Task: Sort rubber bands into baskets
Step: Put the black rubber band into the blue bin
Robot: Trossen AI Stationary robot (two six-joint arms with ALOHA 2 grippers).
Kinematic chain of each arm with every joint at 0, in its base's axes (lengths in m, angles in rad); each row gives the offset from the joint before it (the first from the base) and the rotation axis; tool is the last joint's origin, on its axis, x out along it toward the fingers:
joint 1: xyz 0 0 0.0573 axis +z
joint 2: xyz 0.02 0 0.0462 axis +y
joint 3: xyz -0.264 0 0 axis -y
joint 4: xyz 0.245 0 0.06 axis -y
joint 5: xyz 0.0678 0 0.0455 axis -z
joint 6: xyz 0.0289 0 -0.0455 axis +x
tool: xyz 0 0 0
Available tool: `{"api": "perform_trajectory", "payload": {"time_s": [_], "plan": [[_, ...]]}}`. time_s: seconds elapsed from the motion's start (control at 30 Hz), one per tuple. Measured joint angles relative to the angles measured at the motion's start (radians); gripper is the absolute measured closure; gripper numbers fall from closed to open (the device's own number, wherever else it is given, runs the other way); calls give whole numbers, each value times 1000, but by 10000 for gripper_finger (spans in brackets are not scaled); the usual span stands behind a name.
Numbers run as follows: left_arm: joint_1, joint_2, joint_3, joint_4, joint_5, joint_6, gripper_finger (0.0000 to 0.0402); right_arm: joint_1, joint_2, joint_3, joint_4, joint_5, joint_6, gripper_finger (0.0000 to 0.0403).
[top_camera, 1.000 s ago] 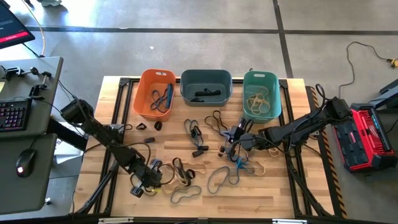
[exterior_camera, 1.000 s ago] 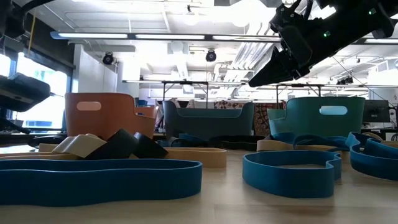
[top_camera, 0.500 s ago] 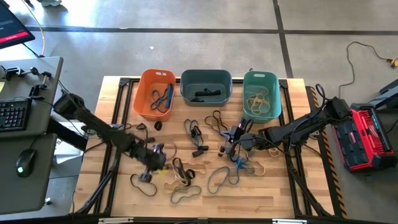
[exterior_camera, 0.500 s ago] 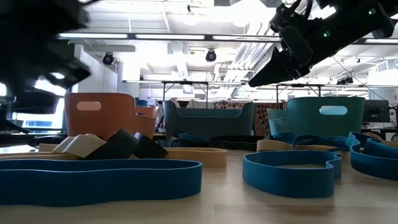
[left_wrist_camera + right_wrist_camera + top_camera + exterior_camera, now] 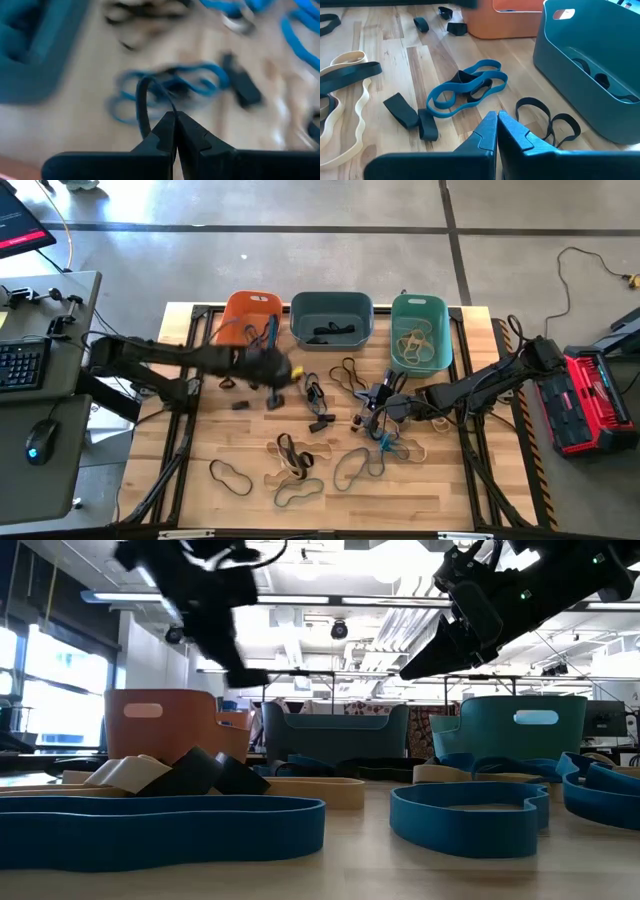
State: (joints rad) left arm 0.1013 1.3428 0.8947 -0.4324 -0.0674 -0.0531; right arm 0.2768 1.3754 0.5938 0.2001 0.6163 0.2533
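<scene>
Since a second ago: your left gripper [image 5: 275,370] has swung from the near-left table [image 5: 200,510] area up to just in front of the orange basket [image 5: 238,310], lifted above the boards.
Left jaws: you see them pressed together in the left wrist view, pinching a thin dark rubber band [image 5: 142,107] that loops out from the tips.
Left behind: a dark band [image 5: 232,477] lies flat on the near-left boards where the gripper worked.
Right gripper [image 5: 378,412]: unmoved, you find it hanging over the middle-right of the table, jaws shut and empty, above a blue band [image 5: 465,90].
Baskets: orange, slate basket [image 5: 332,320] and teal basket [image 5: 420,332] stand in a row along the far edge; each already holds some bands.
Loose bands: blue, black and tan loops [image 5: 295,460] remain scattered across the centre and near side.
In the way: your left arm crosses the front of the orange basket and hides part of it; small folded black bands [image 5: 320,422] lie between the two grippers.
Beside the table: a keyboard [image 5: 22,365] and mouse [image 5: 36,442] sit on the desk to the left, a red case [image 5: 588,405] on the floor to the right.
</scene>
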Motion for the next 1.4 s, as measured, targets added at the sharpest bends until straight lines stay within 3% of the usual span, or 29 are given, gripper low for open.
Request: {"api": "perform_trajectory", "payload": {"time_s": [0.23, 0.47, 0.67, 1.0, 1.4], "plan": [[173, 123, 225, -67, 3, 131, 401, 0, 0, 0, 0, 0, 0, 403], [271, 312, 464, -158, 15, 241, 401, 0, 0, 0, 0, 0, 11, 403], [332, 467, 595, -177, 69, 282, 401, 0, 0, 0, -4, 0, 15, 403], [412, 634, 680, -177, 161, 326, 401, 0, 0, 0, -12, -1, 27, 403], [462, 724, 684, -144, 198, 386, 401, -2, 0, 0, -16, -7, 38, 403]]}}
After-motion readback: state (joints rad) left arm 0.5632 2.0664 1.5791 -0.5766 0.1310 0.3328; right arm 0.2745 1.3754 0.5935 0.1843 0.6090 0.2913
